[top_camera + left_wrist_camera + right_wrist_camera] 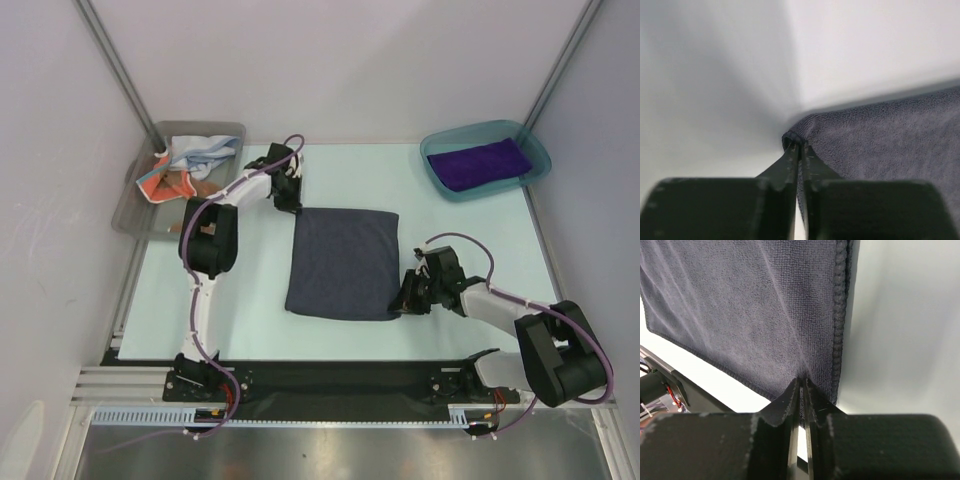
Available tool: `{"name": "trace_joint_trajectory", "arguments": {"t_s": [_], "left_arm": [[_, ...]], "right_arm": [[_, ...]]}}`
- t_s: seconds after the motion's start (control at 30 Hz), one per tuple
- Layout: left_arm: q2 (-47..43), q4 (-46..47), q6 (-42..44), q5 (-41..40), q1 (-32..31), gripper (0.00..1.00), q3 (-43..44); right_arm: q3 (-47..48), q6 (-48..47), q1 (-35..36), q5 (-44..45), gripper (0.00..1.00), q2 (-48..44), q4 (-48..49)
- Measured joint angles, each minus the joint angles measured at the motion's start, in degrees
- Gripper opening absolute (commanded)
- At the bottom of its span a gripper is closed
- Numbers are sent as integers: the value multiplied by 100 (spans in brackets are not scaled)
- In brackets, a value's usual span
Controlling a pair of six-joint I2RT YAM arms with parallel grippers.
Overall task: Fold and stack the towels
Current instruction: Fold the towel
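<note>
Towel (343, 262), dark grey-blue: flat on table (258, 300) at centre of frame, nearly square, a shade longer from top to bottom, sides leaning slightly left toward the lower edge. Pinched at upper-left corner by left claw (290, 204), fingertips (788, 167) closed tight on the hem. Pinched near lower-right corner by right claw (404, 300), fingertips (785, 402) narrow, cloth puckered between them. Purple towel (478, 163): spread flat in teal bin (470, 128), upper right of frame. Orange-red towel (165, 184) and pale towel (205, 150): crumpled together in grey bin (135, 215), upper left.
</note>
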Motion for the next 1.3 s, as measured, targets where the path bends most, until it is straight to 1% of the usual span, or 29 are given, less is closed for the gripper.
{"name": "trace_joint_trajectory", "arguments": {"t_s": [0.07,0.1,0.13,0.2,0.23,0.3,0.4,0.47,0.57,0.7,0.83,0.93,1.03,1.13,1.3], "left_arm": [[33,-70,48,-2,7,23,72],[31,-90,63,-2,7,36,72],[20,-94,85,13,4,40,72],[-17,-114,120,9,0,43,70],[-39,-127,162,-7,0,44,70],[-79,-133,271,-2,13,46,70],[-92,-140,511,96,35,48,90],[-79,-225,693,140,42,49,146],[37,-404,957,223,59,52,466],[153,-448,1327,404,127,55,699],[201,-546,1650,649,192,56,708],[310,-634,1832,855,214,57,813],[461,-682,1974,1064,219,57,960],[660,-782,2124,1213,219,57,1257],[820,-925,2328,1217,219,57,1537]], "right_arm": [[0,11,2,0,18,-9,4],[7,15,4,-4,22,-15,0],[31,20,11,-24,25,-20,-20],[142,4,31,24,31,-20,-162],[251,-17,24,94,33,-17,-278],[579,-103,-61,192,39,28,-509],[1318,-391,-229,229,42,387,-616],[2068,-754,-310,249,45,844,-728],[3244,-1434,-385,227,48,1639,-780],[4424,-2269,-501,164,53,2562,-949],[5510,-3082,-660,94,54,3493,-1355],[6092,-3574,-765,103,56,4050,-1698],[6474,-4015,-898,28,56,4454,-2070],[6732,-4363,-1019,-46,56,4715,-2398],[7208,-4931,-1174,-201,55,5049,-2852]]}}
